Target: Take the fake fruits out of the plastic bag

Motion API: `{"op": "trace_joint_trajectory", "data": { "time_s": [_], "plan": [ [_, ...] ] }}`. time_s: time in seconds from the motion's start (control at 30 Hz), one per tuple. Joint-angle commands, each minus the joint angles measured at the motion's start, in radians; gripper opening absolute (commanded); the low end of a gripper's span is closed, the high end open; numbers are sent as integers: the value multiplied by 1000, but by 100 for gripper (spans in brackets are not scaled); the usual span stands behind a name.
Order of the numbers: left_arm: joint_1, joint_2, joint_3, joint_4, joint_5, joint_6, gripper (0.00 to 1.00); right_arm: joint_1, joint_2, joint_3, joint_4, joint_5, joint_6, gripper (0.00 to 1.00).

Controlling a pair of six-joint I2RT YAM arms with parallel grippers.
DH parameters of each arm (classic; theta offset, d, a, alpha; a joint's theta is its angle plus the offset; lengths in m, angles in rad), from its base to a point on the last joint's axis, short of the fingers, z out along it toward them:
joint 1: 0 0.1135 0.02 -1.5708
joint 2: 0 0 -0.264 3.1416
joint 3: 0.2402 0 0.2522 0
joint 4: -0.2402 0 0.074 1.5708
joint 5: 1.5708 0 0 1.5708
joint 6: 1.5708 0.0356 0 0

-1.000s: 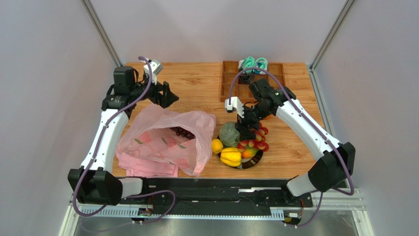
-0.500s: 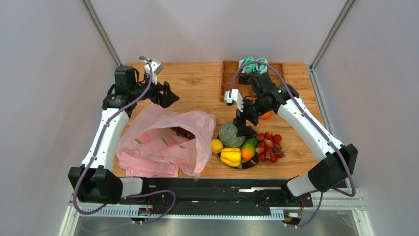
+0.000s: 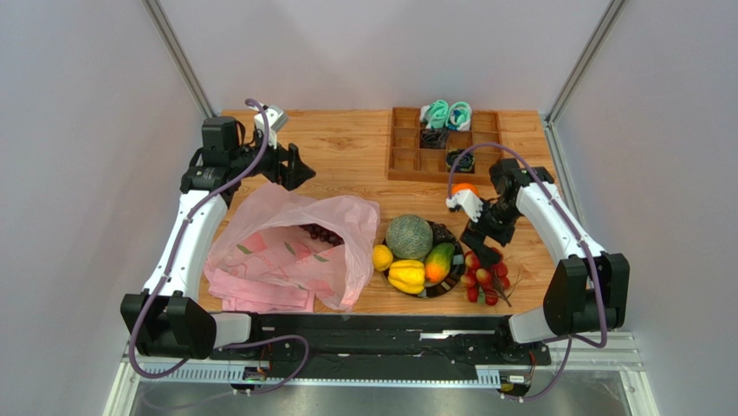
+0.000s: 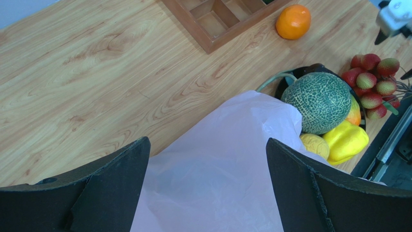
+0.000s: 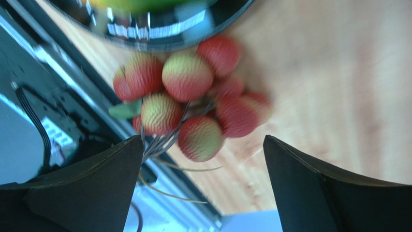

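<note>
The translucent pink plastic bag [image 3: 290, 243] lies at the left of the table with dark purple grapes [image 3: 320, 232] in its mouth. My left gripper [image 3: 293, 167] hovers open and empty above the bag's far edge; the bag [image 4: 227, 164] fills the left wrist view between its fingers. A netted melon [image 3: 409, 237], lemon [image 3: 382, 257] and yellow lobed piece [image 3: 406, 276] sit on or by a black plate [image 3: 454, 279]. Red berries [image 3: 483, 282] lie on the table right of the plate. My right gripper [image 3: 479, 250] is open just above the berries [image 5: 193, 104]. An orange [image 3: 463, 188] lies behind it.
A green-orange fruit [image 3: 439, 262] lies on the plate. A wooden compartment tray [image 3: 407, 147] with teal and black items stands at the back. A folded pink cloth [image 3: 260, 296] lies under the bag's near side. The black rail runs along the near edge.
My right arm has swung right and nearer, away from the melon. The red berries have moved from the plate to the table on its right. The left arm has not moved.
</note>
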Motion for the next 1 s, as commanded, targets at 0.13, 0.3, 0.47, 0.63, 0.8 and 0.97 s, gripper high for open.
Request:
{"op": "trace_joint_trajectory", "data": {
  "time_s": [0.13, 0.3, 0.47, 0.63, 0.8, 0.97],
  "plan": [
    [-1, 2, 16, 25, 21, -2, 99, -23, 48, -199, -7, 138, 8, 100],
    [-1, -7, 16, 25, 19, -4, 99, -24, 173, -180, 72, 143, 88, 92],
    [-1, -21, -1, 24, 18, -4, 99, -24, 236, -125, 75, 72, 120, 69],
    [-1, -35, -6, 11, 12, 10, 99, -40, 172, -93, 32, 77, 114, 49],
    [-1, -27, -15, 17, 16, 4, 99, -49, 52, -22, -57, 22, 59, 31],
    [-1, -15, -4, 21, 19, -1, 99, -49, -9, 112, -139, -58, 43, 24]
  ]
}}
